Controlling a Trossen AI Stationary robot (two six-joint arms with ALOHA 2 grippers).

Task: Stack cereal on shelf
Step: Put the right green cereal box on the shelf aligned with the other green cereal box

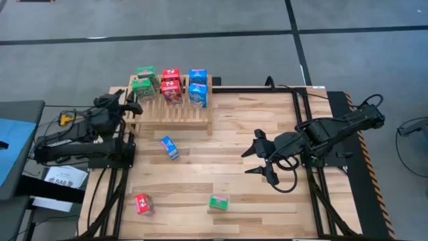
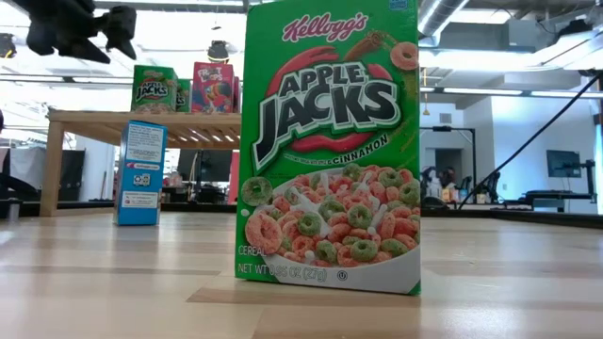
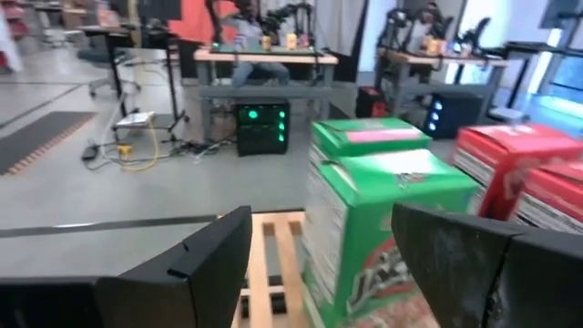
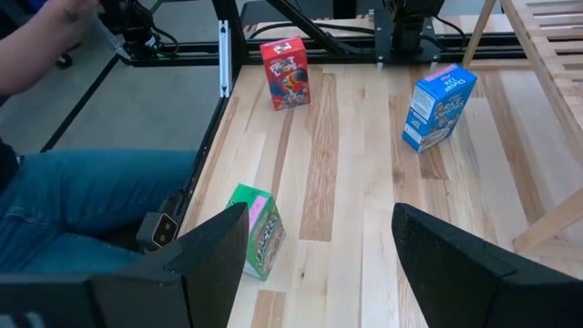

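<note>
The shelf (image 1: 170, 110) stands at the table's far left. It carries two green cereal boxes (image 1: 142, 87), two red ones (image 1: 171, 90) and two blue ones (image 1: 197, 94), all upright. Standing on the table are a blue box (image 1: 170, 147), a red box (image 1: 142, 203) and a green box (image 1: 219, 201). My left gripper (image 1: 132, 102) is open at the shelf's left end, facing the green boxes (image 3: 383, 210) and holding nothing. My right gripper (image 1: 247, 162) hovers open over the table's right middle, with the loose green box (image 4: 255, 228) ahead of it.
The loose green box (image 2: 330, 151) stands close to the table's near edge, and the blue box (image 2: 141, 172) is farther back by the shelf (image 2: 141, 118). A person's leg in jeans (image 4: 82, 200) shows beyond the table edge. Bare planks lie between the loose boxes.
</note>
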